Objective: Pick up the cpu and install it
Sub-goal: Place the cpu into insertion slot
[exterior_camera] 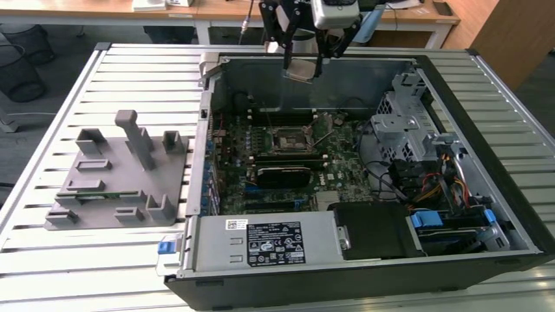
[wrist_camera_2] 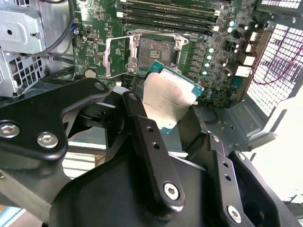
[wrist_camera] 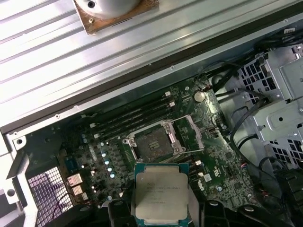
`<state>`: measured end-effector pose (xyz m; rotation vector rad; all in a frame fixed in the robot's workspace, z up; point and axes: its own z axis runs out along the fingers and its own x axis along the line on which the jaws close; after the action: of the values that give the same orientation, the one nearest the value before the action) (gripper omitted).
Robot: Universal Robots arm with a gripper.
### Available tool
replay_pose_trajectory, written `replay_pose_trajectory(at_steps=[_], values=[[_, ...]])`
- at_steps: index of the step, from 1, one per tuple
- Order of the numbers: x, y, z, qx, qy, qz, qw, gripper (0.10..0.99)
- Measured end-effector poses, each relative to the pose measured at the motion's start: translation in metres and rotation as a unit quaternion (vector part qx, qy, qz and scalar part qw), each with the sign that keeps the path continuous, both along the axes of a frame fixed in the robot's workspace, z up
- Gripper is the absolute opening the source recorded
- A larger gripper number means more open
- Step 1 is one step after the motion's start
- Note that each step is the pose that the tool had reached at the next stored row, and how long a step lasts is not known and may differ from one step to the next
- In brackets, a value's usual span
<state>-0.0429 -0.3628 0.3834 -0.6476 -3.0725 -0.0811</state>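
My gripper [exterior_camera: 303, 65] hangs high over the far part of the open computer case [exterior_camera: 485, 117], shut on the cpu [exterior_camera: 301, 69], a flat square chip with a silvery top. In both wrist views the cpu [wrist_camera_2: 168, 97] [wrist_camera: 160, 194] sits between the dark fingers [wrist_camera_2: 151, 142], well above the motherboard. The dark square socket [exterior_camera: 287, 139] [wrist_camera_2: 154, 53] [wrist_camera: 154, 144] lies below on the green board with its metal frame swung open and nothing in it.
A grey plastic fixture with upright posts [exterior_camera: 121, 175] stands on the slatted table at the exterior view's left. Inside the case are memory slots [wrist_camera: 132, 116], a drive cage [exterior_camera: 403, 117], cables [exterior_camera: 433, 188] and the power supply [exterior_camera: 269, 244].
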Motion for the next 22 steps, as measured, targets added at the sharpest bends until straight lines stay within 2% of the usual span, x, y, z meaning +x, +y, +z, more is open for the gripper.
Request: replay_pose_trajectory(at_steps=[11,22], values=[[0.0000,0.0000,-0.0002,0.0000,0.0000,-0.028,0.9996,0.533],[0.0000,0.0000,-0.0004,0.0000,0.0000,-0.055,0.9985,0.533]])
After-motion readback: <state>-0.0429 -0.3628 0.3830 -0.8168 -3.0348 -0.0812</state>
